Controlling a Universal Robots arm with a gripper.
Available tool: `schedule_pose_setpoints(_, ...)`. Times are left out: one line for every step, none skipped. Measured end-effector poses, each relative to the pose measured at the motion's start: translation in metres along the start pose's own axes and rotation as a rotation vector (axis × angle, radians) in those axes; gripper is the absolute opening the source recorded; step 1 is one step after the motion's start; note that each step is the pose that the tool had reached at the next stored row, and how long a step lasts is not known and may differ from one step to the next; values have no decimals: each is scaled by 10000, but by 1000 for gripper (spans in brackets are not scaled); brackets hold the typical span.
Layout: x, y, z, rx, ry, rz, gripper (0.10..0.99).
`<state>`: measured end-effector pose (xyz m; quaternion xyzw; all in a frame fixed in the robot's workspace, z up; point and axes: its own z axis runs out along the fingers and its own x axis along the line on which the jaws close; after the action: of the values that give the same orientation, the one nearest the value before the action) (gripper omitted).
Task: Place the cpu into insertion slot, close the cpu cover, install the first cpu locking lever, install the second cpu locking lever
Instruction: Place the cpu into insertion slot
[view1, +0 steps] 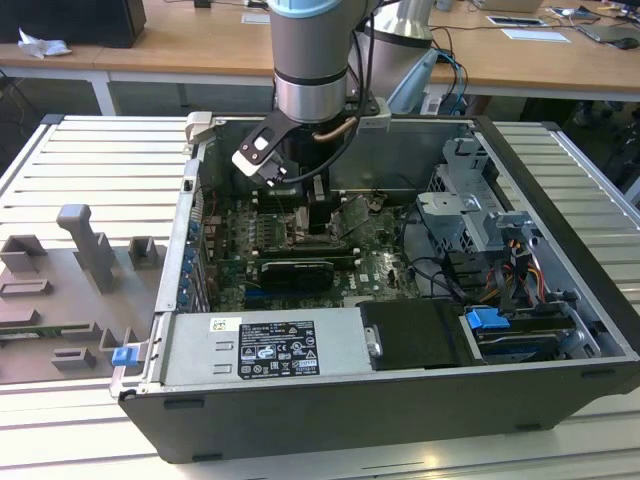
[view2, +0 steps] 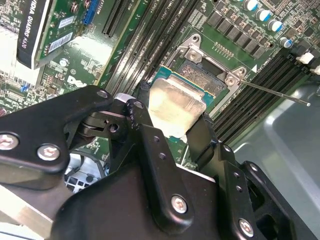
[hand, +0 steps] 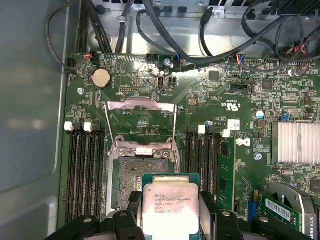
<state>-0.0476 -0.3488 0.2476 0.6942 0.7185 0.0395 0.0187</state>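
Note:
In both wrist views my gripper (hand: 170, 198) (view2: 169, 119) is shut on the cpu (hand: 170, 209) (view2: 176, 100), a flat silver-beige square with a green edge, one black finger (hand: 133, 204) on each side. The cpu hangs level just above the insertion slot (hand: 134, 176) (view2: 211, 79), covering part of its dark centre. The cpu cover (hand: 142, 104) is swung open, a silvery frame with a square window standing beyond the slot. A thin locking lever (view2: 276, 93) sticks out sideways, unlatched. In the exterior view the arm reaches down into the computer case, with the gripper (view1: 316, 205) over the green board.
Long black memory slots (hand: 84, 170) flank the socket on both sides. A black expansion card (view1: 297, 271) lies near it, and a finned heatsink (hand: 296, 142) sits further off. Cables (hand: 200, 45) run along the case wall. A power supply (view1: 270, 345) and drive cage (view1: 470, 215) fill the case's front and right.

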Motion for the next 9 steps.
schedule_pose_setpoints(-1,-1,7,1,-1,0,537)
schedule_pose_setpoints(-1,-2,13,1,-1,0,537)
schedule_pose_setpoints(-1,-2,17,2,-1,-1,537)
schedule_pose_setpoints(-1,-2,24,2,-2,0,537)
schedule_pose_setpoints(-1,-3,28,1,-2,0,537)
schedule_pose_setpoints(-1,-3,31,0,-2,0,537)
schedule_pose_setpoints(-1,-3,37,-3,-1,-1,537)
schedule_pose_setpoints(-1,-3,41,-4,-1,-1,537)
schedule_pose_setpoints(-2,-4,44,-8,-2,0,537)
